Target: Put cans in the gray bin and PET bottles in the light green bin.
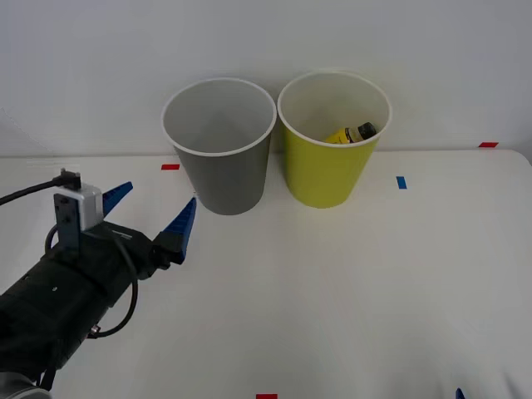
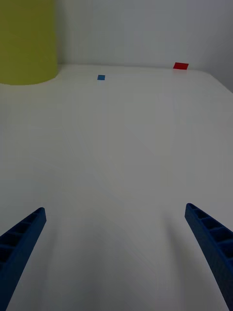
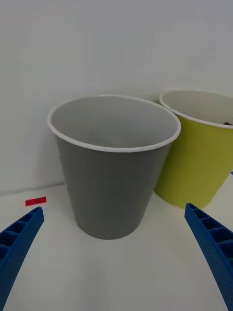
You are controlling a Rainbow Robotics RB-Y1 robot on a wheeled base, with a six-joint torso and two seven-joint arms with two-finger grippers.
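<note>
On the white table [image 1: 349,283], the tapered round gray plastic bin [image 1: 220,150] stands at the far side, left of centre, with the tapered round yellow-green plastic bin [image 1: 331,145] just beside it on the right. The small clear bottle with a black cap [image 1: 356,133] lies inside the yellow-green bin, against its right wall. The left gripper [image 1: 151,214], fingers spread apart, sits near and to the left of the gray bin, while the right gripper [image 2: 116,252], likewise spread, is over the bare table near and to the right of the yellow-green bin.
</note>
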